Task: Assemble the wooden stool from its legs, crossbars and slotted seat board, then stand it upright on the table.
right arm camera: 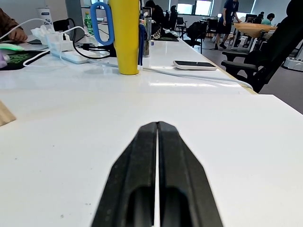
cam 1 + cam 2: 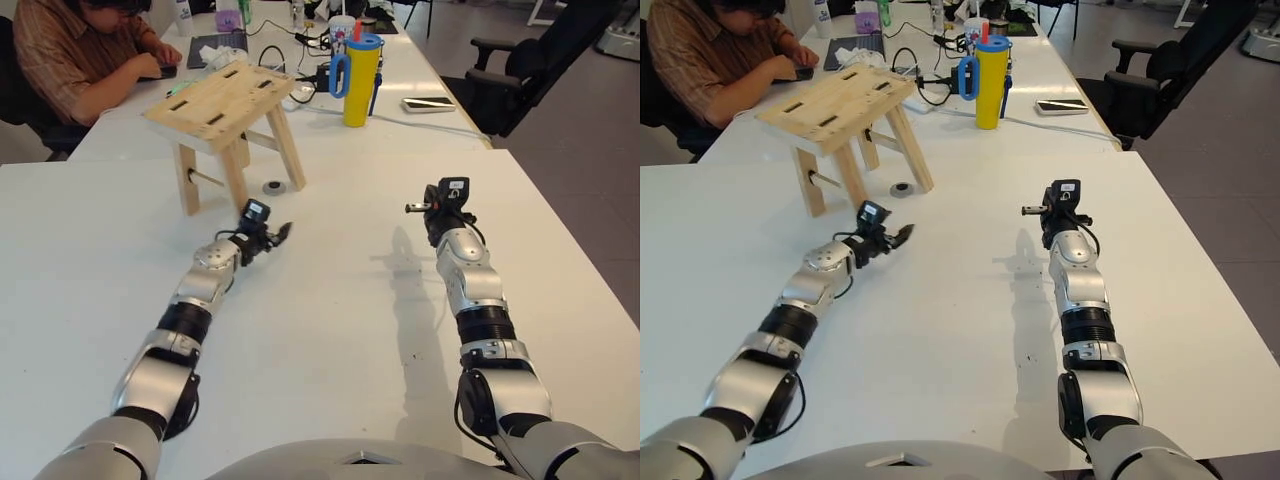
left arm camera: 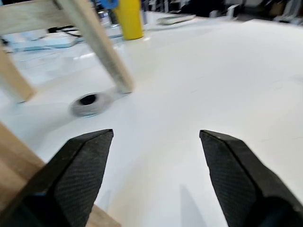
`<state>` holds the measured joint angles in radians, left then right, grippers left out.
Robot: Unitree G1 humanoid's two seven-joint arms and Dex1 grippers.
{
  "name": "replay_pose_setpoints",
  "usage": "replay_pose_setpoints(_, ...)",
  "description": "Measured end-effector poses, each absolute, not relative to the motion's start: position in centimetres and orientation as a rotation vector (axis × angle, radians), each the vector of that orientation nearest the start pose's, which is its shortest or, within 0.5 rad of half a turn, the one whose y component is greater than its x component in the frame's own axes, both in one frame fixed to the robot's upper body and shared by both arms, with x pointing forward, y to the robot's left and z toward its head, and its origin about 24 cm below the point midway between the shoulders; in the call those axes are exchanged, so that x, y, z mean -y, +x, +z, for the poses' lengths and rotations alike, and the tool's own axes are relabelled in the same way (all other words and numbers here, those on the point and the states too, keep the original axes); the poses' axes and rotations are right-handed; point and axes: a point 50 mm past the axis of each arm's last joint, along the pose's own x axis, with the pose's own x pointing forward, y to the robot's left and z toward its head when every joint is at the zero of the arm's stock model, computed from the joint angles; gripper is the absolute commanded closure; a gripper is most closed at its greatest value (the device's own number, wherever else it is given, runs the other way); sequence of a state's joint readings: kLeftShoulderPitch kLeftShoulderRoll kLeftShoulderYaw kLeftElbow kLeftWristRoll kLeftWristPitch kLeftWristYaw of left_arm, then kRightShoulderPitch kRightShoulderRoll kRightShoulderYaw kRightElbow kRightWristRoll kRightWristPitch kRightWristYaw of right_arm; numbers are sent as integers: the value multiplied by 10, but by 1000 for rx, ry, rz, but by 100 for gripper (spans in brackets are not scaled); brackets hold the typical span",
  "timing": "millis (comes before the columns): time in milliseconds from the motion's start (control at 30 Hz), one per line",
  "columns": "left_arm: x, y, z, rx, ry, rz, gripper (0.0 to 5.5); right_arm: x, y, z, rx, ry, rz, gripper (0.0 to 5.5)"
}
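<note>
The assembled wooden stool stands upright on the white table, a small metal ring beside its front leg. The left gripper sits spread wide and empty near that leg. The right gripper, pressed closed on nothing, is well apart.

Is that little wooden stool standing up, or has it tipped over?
Upright. The stool stands on the white table with its legs down and its slotted seat on top.

- Your left claw sits just short of the stool; its legs and a small ring bar the way ahead.
- Bare desk between your arms: free passage.
- Yellow bottle stands well beyond your right claw.
</note>
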<state>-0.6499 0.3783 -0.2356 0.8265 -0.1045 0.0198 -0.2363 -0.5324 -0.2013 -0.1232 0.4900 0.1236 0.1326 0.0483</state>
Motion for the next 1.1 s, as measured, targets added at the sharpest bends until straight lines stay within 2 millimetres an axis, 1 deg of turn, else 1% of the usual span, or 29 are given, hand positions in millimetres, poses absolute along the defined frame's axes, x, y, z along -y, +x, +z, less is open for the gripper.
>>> replay_pose_setpoints(33,-210,362,52,-291,463,-196,210,190,351,80,-84,-24,-11,550)
replay_pose_setpoints(67,-238,365,60,-305,555,-70,210,189,351,80,-82,-26,-7,550)
replay_pose_setpoints(100,-279,365,79,-305,686,102,210,188,351,80,-82,-30,-3,550)
replay_pose_setpoints(133,-311,364,102,-288,790,247,210,186,352,80,-80,-40,3,550)
replay_pose_setpoints(167,-334,362,124,-264,855,351,210,184,352,80,-79,-53,10,550)
replay_pose_setpoints(200,-346,361,143,-224,867,413,210,182,353,80,-77,-58,15,550)
replay_pose_setpoints(233,-349,363,156,-175,861,434,210,180,354,81,-74,-58,22,550)
replay_pose_setpoints(267,-349,363,160,-151,846,438,210,177,354,82,-70,-58,33,550)
replay_pose_setpoints(300,-344,363,153,-137,795,419,210,170,356,85,-62,-58,59,550)
replay_pose_setpoints(333,-338,363,138,-149,756,390,210,165,358,87,-52,-57,78,550)
replay_pose_setpoints(400,-317,359,101,-166,673,311,210,163,359,90,-38,-59,89,550)
replay_pose_setpoints(433,-309,355,87,-155,626,290,210,163,359,90,-36,-58,89,550)
replay_pose_setpoints(500,-294,349,74,-82,529,261,210,167,357,89,-35,-56,81,550)
replay_pose_setpoints(533,-287,348,71,-56,498,248,210,168,356,88,-37,-55,78,550)
replay_pose_setpoints(633,-263,344,71,54,394,178,210,169,354,86,-39,-48,71,550)
replay_pose_setpoints(667,-253,344,71,82,331,146,210,170,354,86,-37,-43,63,550)
replay_pose_setpoints(700,-241,344,69,99,279,112,210,170,354,86,-34,-39,56,550)
replay_pose_setpoints(733,-225,344,65,104,213,68,210,168,354,85,-30,-31,56,550)
replay_pose_setpoints(800,-206,346,63,100,124,29,210,164,354,82,-31,-22,53,550)
replay_pose_setpoints(833,-199,347,66,111,85,15,210,164,355,81,-34,-23,52,550)
replay_pose_setpoints(867,-190,350,72,135,55,-5,210,163,356,82,-25,-24,48,550)
replay_pose_setpoints(900,-187,352,77,152,49,-11,210,163,357,84,-14,-23,48,550)
replay_pose_setpoints(967,-178,358,94,205,56,-29,210,161,360,93,41,-28,49,550)
replay_pose_setpoints(1000,-175,360,97,217,60,-35,210,161,362,96,60,-26,49,550)
replay_pose_setpoints(1100,-166,361,94,200,51,-28,210,158,366,98,67,-11,60,550)
